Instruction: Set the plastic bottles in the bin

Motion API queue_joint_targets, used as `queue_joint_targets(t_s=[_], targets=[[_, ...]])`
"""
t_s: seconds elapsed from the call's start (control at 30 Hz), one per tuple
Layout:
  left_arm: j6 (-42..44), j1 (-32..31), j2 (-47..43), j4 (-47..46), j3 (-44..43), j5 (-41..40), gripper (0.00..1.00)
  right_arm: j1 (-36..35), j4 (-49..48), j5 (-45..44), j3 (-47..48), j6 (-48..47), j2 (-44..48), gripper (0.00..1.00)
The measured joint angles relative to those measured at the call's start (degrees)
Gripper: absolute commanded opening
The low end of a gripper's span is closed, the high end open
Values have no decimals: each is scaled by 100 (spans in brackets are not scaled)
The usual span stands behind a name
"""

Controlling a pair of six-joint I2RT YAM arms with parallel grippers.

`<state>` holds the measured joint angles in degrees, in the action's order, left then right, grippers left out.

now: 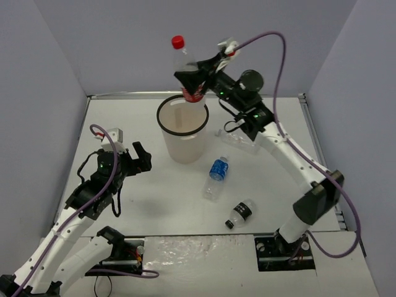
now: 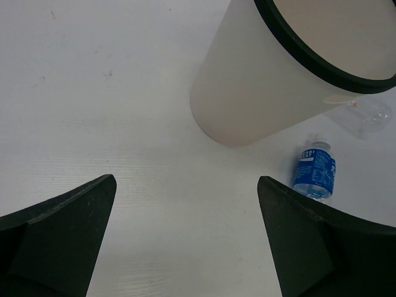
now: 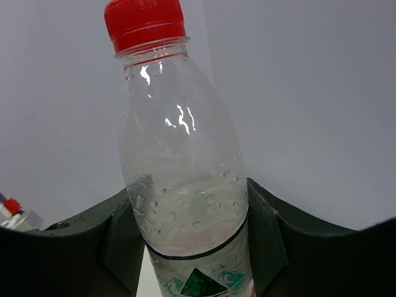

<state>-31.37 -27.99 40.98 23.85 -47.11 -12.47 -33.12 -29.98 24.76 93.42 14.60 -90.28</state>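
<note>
Holding the red-capped bottle (image 1: 184, 62) (image 3: 179, 154) upright w/ my right claw (image 1: 195, 77) (image 3: 192, 235): fingers clamped on both sides of its lower body, just above the label, cap up. In the top view it hangs over the far side of the bin (image 1: 185, 145) (image 2: 247, 93), its bottom at the black rim, not inside yet.

My left claw (image 1: 131, 156) (image 2: 185, 235) sits left of the bin, near it, pointed its way. Fingers are wide apart w/ nothing btwn them.

Other bottles, all lying on the table (image 1: 124, 124):
- blue-labelled bottle (image 1: 216, 170) (image 2: 314, 173): near-right of the bin, close to its base.
- black-capped bottle (image 1: 240, 213): same direction, well apart from the bin.
- plain clear bottle (image 1: 238, 139) (image 2: 365, 114): right of the bin, near it.
</note>
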Motion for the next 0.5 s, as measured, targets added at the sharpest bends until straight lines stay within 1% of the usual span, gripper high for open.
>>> queue_joint_targets(t_s=[0.1, 0.13, 0.2, 0.27, 0.37, 0.47, 0.5], targets=[[-42, 0, -151, 20, 12, 112, 97, -278, -325, 109, 1009, -40, -1409, 41], [-42, 0, -206, 22, 12, 116, 97, -307, -416, 117, 1201, -40, -1793, 42], [-44, 0, -310, 42, 12, 122, 97, -308, -437, 104, 1255, -44, -2275, 45], [-44, 0, -387, 42, 12, 123, 97, -284, -382, 66, 1200, -67, -2582, 47], [-44, 0, -461, 32, 23, 144, 97, -264, -209, -69, 913, -186, -2640, 52], [-44, 0, -508, 27, 77, 161, 97, -249, -228, -250, 591, -328, -2542, 62], [-43, 0, -509, 28, 94, 176, 97, -245, -227, -316, 523, -384, -2515, 67]])
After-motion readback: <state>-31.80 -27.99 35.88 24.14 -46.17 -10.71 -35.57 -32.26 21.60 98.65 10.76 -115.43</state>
